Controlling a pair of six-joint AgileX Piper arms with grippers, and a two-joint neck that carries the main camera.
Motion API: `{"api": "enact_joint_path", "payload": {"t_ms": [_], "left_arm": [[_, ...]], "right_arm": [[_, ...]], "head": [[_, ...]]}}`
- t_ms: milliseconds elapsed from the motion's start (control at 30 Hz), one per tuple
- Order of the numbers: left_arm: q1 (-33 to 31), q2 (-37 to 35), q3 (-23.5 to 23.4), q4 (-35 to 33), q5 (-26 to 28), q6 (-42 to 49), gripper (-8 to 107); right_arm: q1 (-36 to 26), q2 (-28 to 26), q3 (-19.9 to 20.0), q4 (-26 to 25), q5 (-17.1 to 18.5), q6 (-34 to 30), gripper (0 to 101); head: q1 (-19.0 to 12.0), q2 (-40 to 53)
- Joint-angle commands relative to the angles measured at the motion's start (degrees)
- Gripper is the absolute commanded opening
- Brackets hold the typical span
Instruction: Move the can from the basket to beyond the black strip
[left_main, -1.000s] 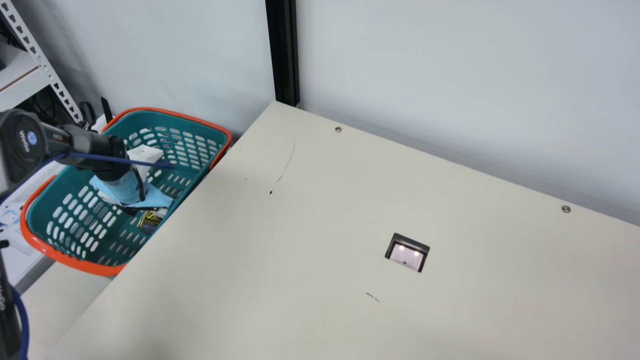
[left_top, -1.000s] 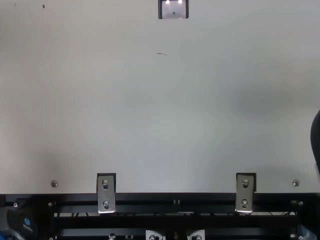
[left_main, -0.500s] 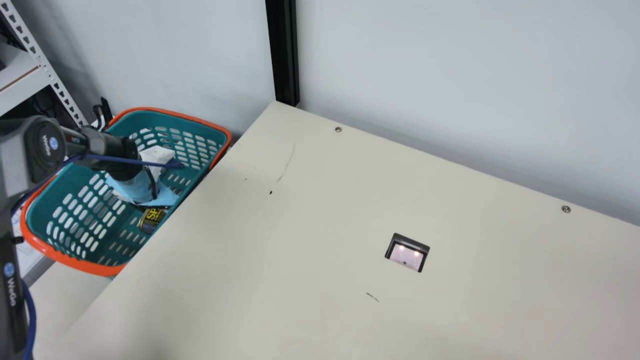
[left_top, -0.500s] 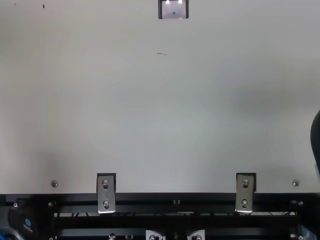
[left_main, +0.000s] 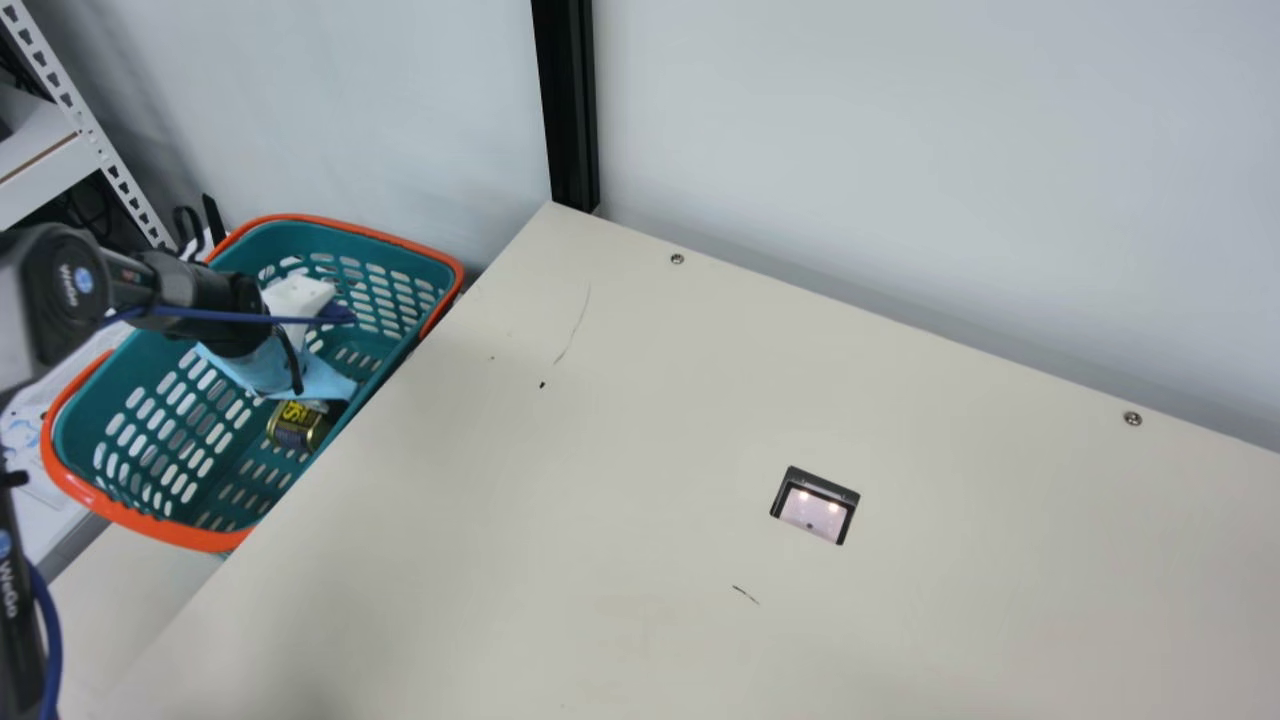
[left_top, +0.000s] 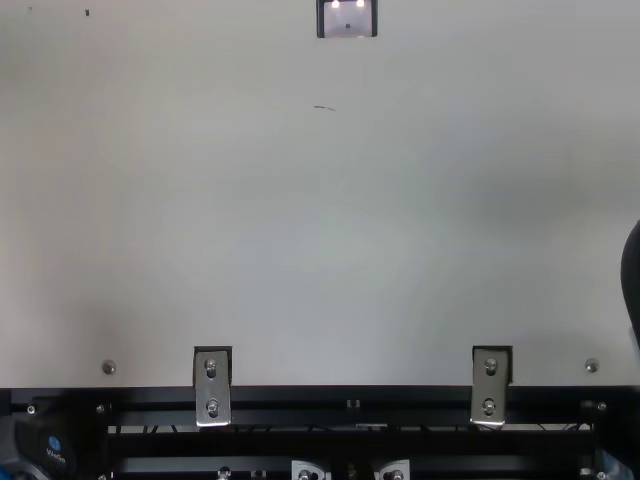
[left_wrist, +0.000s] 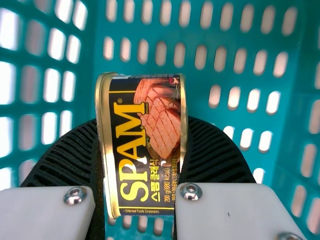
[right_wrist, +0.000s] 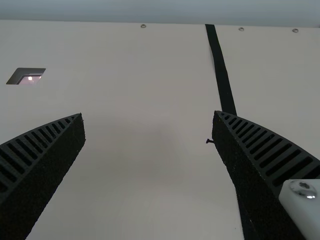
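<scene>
- Left gripper (left_wrist: 142, 125): jaws closed on the can (left_wrist: 137, 155), one rimmed end against each pad, printed side facing the wrist camera.
- Right gripper (right_wrist: 148, 114): jaws wide apart, holding nothing, over the desk (right_wrist: 145, 175).
- Change (main view): against the frame half a second ago, left wrist and can both shift; the can sits a little higher in that view. Reading: can travels with the jaws, grip probably sound, lift probably starting.
- Can location: inside the basket (left_main: 205, 541), near the wall on the desk side. Whether it touches the bottom: cannot tell. Transfer to the strip still to do.
- View comparison: left wrist view gives the contact on both ends; main view gives the basket beside the desk edge; right wrist view gives the black strip (right_wrist: 222, 75), running away toward the far edge.
- Next, judged: raise can clear of the basket rim before going across. Risk: smooth metal ends could slip or catch the wall.
</scene>
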Motion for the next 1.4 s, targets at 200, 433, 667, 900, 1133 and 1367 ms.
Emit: {"api": "enact_joint_path", "payload": {"t_ms": [200,433,667,900,1133,1367], "left_arm": [[0.11,-19.15,11.1,-8.52,-3.38,5.61,10],[0.79,-34.59,17.37,-13.38,-1.99,7.96,10],[1.82,-49.03,21.7,-15.09,0.12,5.76,10],[1.68,-61.61,22.4,-14.67,5.59,-0.19,10],[0.29,-69.55,18.56,-16.73,17.0,-4.92,10],[-1.97,-73.3,15.03,-19.85,30.92,-8.28,10]], "right_arm": [[0.0,0.0,0.0,0.0,0.0,0.0,101],[0.0,0.0,0.0,0.0,0.0,0.0,101],[0.0,0.0,0.0,0.0,0.0,0.0,101],[0.0,0.0,0.0,0.0,0.0,0.0,101],[0.0,0.0,0.0,0.0,0.0,0.0,101],[0.0,0.0,0.0,0.0,0.0,0.0,101]], "head": [[-2.02,1.08],[-2.02,1.08],[-2.02,1.08],[-2.02,1.08],[-2.02,1.08],[-2.02,1.08]]}}
